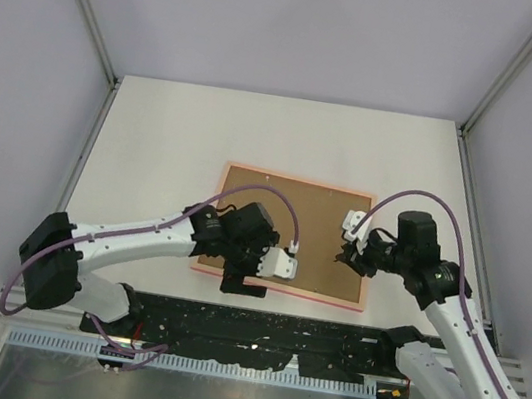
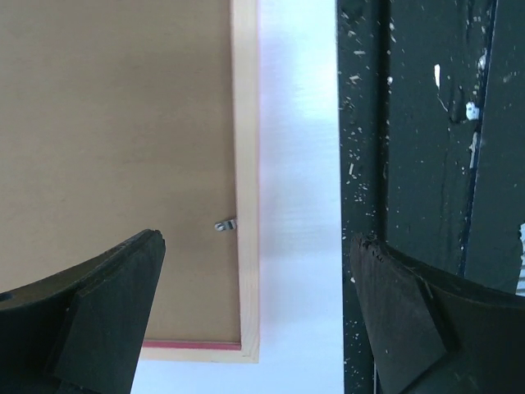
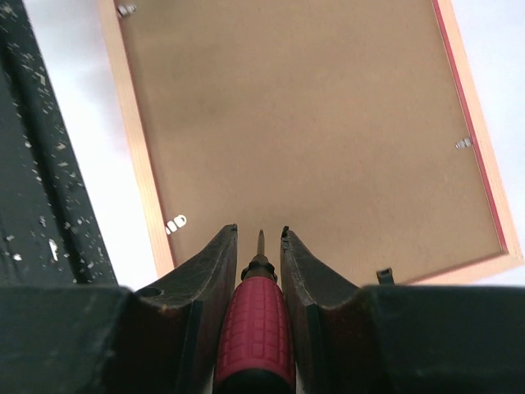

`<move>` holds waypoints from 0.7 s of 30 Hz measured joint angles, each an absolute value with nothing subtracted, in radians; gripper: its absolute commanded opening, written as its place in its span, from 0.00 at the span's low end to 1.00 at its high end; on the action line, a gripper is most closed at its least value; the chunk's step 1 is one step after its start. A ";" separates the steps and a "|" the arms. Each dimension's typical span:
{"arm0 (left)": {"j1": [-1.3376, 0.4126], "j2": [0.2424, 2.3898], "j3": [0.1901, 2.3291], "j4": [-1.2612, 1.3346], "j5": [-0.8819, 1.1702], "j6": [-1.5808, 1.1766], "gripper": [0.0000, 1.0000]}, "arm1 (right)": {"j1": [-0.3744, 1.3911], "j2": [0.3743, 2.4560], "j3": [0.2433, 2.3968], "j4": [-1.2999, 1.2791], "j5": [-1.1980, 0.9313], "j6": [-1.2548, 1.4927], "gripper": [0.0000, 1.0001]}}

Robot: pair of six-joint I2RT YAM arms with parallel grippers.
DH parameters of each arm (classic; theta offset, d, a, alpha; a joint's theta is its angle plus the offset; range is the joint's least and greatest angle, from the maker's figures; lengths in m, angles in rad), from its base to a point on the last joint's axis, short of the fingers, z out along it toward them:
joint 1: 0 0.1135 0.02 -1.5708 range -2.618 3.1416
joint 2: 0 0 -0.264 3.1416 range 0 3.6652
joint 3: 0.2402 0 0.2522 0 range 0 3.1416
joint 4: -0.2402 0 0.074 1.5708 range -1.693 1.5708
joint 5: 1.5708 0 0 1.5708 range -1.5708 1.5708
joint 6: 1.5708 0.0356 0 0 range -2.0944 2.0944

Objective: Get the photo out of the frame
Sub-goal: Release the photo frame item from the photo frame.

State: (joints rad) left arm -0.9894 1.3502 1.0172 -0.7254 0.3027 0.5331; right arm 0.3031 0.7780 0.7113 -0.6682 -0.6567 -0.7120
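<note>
The pink frame (image 1: 300,178) lies face down on the white table, its plain brown backing board (image 1: 316,233) up. The photo is hidden under the board. My left gripper (image 1: 245,281) is open and empty, its jaws straddling the frame's near edge by a corner; the left wrist view shows the pale rim (image 2: 244,123), the board (image 2: 115,123) and a small metal clip (image 2: 225,225) between the fingers (image 2: 107,312). My right gripper (image 1: 346,257) is shut on a red-handled screwdriver (image 3: 256,328), tip well above the board (image 3: 295,115) near the frame's right end.
Small metal clips (image 3: 175,223) (image 3: 463,144) hold the board at the rim (image 3: 131,131). A black base rail (image 1: 276,328) runs along the table's near edge, close to the frame. Grey enclosure walls stand left, right and behind.
</note>
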 measured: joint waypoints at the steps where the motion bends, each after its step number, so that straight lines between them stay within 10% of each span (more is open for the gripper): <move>1: -1.013 1.367 1.005 -0.720 0.287 0.542 1.00 | 0.300 0.768 0.700 -0.676 -0.641 -0.728 0.08; 21: -1.179 1.618 1.065 -0.615 0.255 0.613 0.95 | 0.260 0.718 0.588 -0.678 -0.408 -0.923 0.08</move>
